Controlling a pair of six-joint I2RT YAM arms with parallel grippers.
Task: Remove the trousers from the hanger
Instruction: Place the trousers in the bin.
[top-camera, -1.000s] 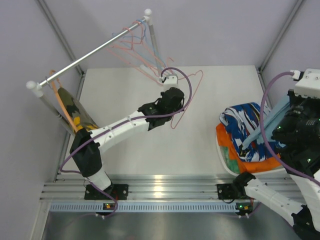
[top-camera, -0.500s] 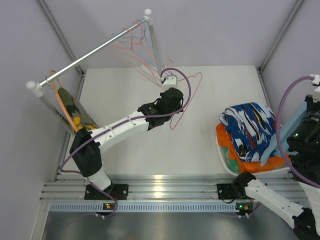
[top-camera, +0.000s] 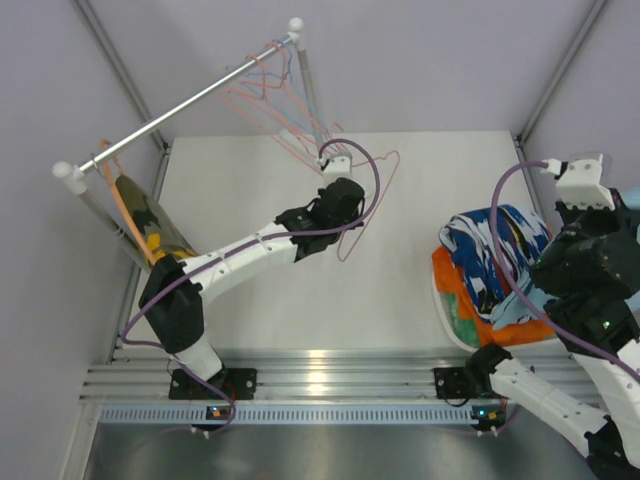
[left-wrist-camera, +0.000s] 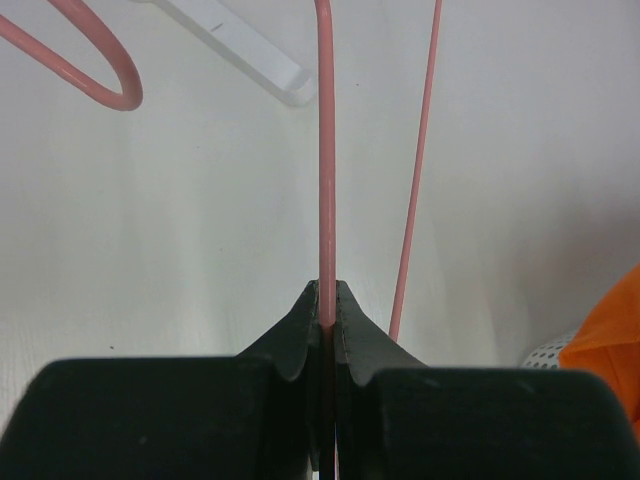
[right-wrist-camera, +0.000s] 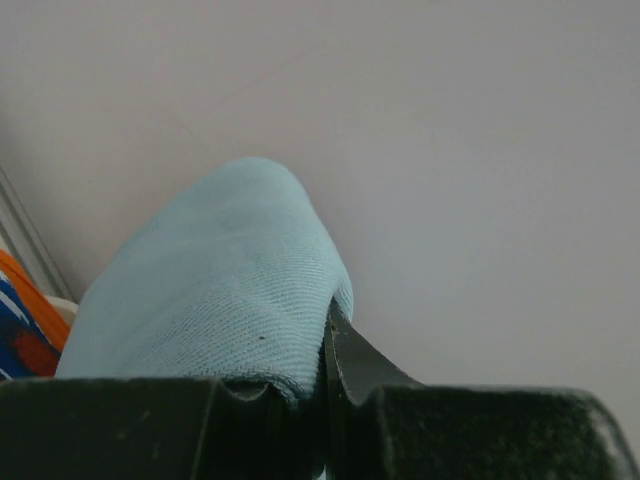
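Note:
My left gripper (left-wrist-camera: 327, 300) is shut on the straight wire of a bare pink hanger (left-wrist-camera: 325, 150), held over the table's back middle (top-camera: 345, 195). My right gripper (right-wrist-camera: 320, 340) is shut on a fold of the light blue trousers (right-wrist-camera: 220, 290); in the top view its wrist (top-camera: 585, 265) hides the fingers and the cloth (top-camera: 512, 305) hangs over the pile. The blue-and-white trousers (top-camera: 485, 245), orange trousers (top-camera: 455, 285) and mint green trousers (top-camera: 462, 322) lie heaped at the right. The camouflage trousers (top-camera: 150, 225) hang on an orange hanger at the rail's left end.
A metal rail (top-camera: 190, 100) on white posts crosses the back left, with several bare wire hangers (top-camera: 275, 90) at its far end. The pile sits in a white basket (top-camera: 441, 305). Grey walls close in on both sides.
My right arm moved a little further right, then its wrist came back left beside the pile, still holding the light blue trousers. The left arm with the pink hanger barely moved.

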